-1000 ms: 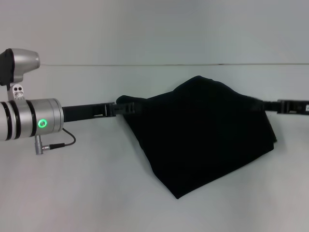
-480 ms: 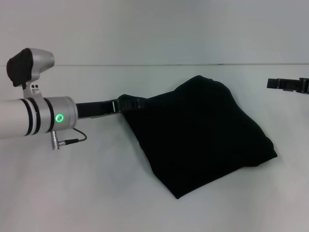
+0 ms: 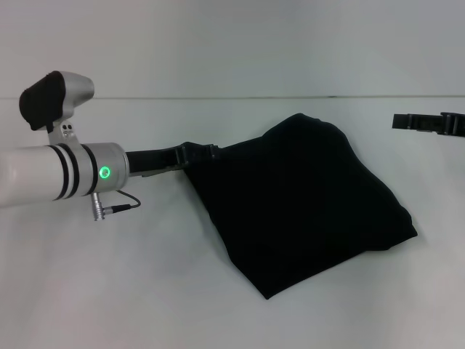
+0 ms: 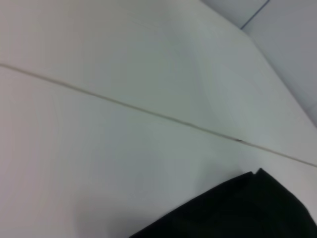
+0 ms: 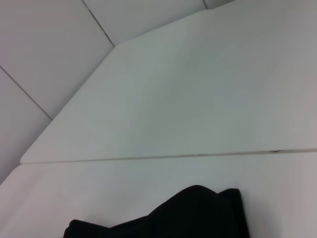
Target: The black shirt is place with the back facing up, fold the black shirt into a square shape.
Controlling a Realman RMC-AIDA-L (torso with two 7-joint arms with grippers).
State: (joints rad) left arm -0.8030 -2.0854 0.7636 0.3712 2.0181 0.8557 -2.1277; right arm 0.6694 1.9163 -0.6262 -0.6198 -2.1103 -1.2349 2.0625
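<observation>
Lying diagonal, black shirt (image 3: 305,203), corner nearward

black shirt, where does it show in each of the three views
Head view: the plain black soft fabric shirt lies folded right of centre, with the left gripper at its left corner.
Left wrist view: only a corner, at the lower right edge.
Right wrist view: a folded edge along the bottom.
Shared landmark: the thin dark table seam behind the shirt.

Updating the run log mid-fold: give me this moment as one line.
black shirt: folded bundle on table | left tool: at shirt's left corner | right tool: lifted clear, off shirt's right side | printed letters: not visible
</observation>
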